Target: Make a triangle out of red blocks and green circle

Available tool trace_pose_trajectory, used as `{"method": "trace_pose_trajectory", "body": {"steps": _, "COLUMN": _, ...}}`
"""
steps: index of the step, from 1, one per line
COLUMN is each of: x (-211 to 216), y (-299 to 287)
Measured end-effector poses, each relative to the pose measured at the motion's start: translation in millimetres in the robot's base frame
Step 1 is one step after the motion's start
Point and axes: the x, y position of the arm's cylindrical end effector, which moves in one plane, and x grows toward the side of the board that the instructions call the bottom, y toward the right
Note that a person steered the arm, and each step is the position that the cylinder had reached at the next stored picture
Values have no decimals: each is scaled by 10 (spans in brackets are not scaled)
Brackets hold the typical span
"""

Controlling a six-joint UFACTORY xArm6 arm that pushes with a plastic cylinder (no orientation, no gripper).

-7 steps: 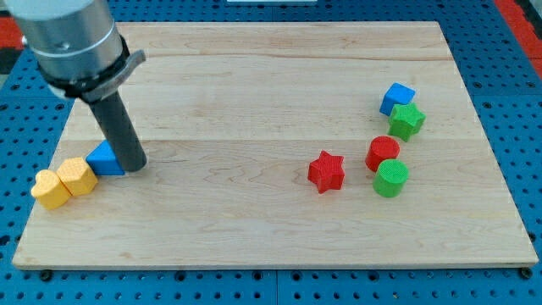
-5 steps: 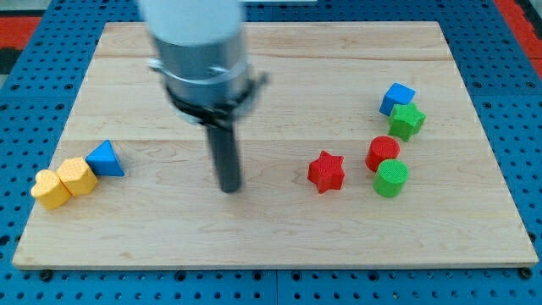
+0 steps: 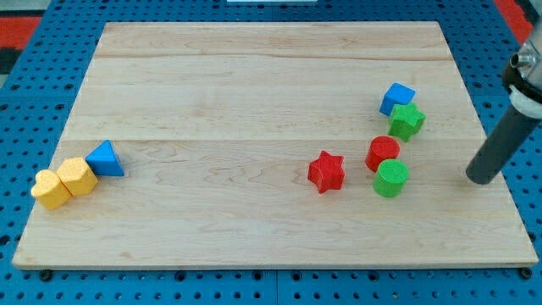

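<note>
My tip (image 3: 481, 176) rests on the tabletop (image 3: 254, 93), right of the green circle (image 3: 390, 179) and well apart from it. There is no pincer, only the rod, holding nothing. The circle seems to touch the red cylinder (image 3: 382, 152); the red star (image 3: 326, 172) sits near, to their left. A push leftward could drive the circle into the cylinder, or clip the green star (image 3: 406, 121) above, collapsing the triangle.

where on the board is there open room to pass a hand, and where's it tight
Free: the wide middle between the blue triangle and the red star, and the whole top strip. Crowded: the right cluster of red cylinder, green circle, green star, blue cube, with my tip beside it.
</note>
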Motion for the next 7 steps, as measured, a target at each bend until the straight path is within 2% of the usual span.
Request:
{"method": "trace_pose_trajectory", "body": {"steps": 2, "x": -73, "y": -423}}
{"method": "trace_pose_trajectory", "body": {"steps": 5, "x": -201, "y": -552}}
{"method": "trace_pose_trajectory", "body": {"steps": 7, "x": -174, "y": -1246}}
